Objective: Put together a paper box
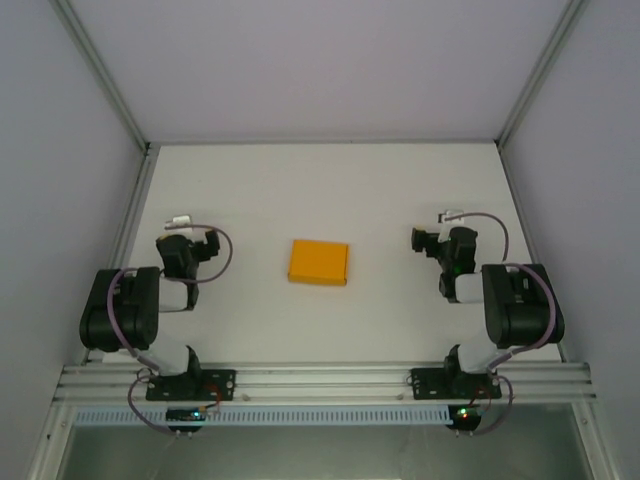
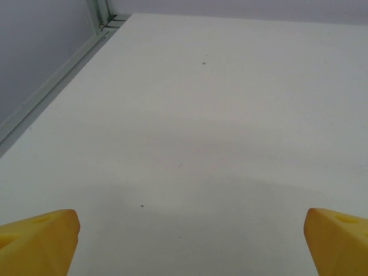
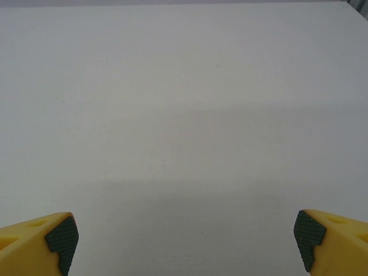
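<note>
The paper box (image 1: 319,262) lies as a small flat orange-yellow rectangle in the middle of the white table, between the two arms and touched by neither. My left gripper (image 1: 181,224) rests folded back at the left, well apart from the box; in the left wrist view its yellow fingertips (image 2: 40,241) stand wide apart over bare table, so the left gripper (image 2: 192,244) is open and empty. My right gripper (image 1: 447,217) sits at the right, equally far from the box. Its fingertips (image 3: 43,244) are also spread, leaving the right gripper (image 3: 187,244) open with nothing between.
An aluminium frame rail (image 1: 320,381) runs along the near edge by the arm bases. Grey enclosure walls and corner posts (image 1: 135,205) bound the table on the left, right and back. A frame rail (image 2: 52,77) runs along the table's left edge.
</note>
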{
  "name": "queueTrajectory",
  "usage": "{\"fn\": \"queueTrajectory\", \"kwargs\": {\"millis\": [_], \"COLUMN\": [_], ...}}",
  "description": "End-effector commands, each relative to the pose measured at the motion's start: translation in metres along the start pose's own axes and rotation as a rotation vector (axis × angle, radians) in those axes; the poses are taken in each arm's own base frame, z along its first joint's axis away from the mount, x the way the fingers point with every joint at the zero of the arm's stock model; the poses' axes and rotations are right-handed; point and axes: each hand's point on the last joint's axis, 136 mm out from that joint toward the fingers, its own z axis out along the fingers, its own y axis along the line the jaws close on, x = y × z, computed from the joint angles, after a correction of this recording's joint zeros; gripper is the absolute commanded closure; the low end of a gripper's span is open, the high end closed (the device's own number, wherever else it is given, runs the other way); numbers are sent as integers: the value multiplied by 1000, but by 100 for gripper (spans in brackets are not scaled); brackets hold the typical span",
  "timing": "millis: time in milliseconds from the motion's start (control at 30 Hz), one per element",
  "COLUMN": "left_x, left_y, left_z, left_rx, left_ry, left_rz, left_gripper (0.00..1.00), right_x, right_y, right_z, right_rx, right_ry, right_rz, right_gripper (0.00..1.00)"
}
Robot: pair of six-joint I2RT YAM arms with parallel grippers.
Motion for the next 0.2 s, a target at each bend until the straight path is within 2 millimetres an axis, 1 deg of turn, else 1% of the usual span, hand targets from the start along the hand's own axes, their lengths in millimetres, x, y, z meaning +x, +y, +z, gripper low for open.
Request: {"fn": "queueTrajectory", "kwargs": {"millis": [0,167], "left_x": [-18,-18], "left_y": [-6,-5], "left_z": [2,2], "left_rx": [23,21], "left_ry": [-50,-52], "left_rz": [4,6], "left_gripper": [1,1], "right_x": [-7,-6], "right_y": [-2,-1], "right_z": [1,1], "right_rx": [15,7], "right_ry": [-19,-15], "right_rz": [9,9], "right_gripper": [1,1]}}
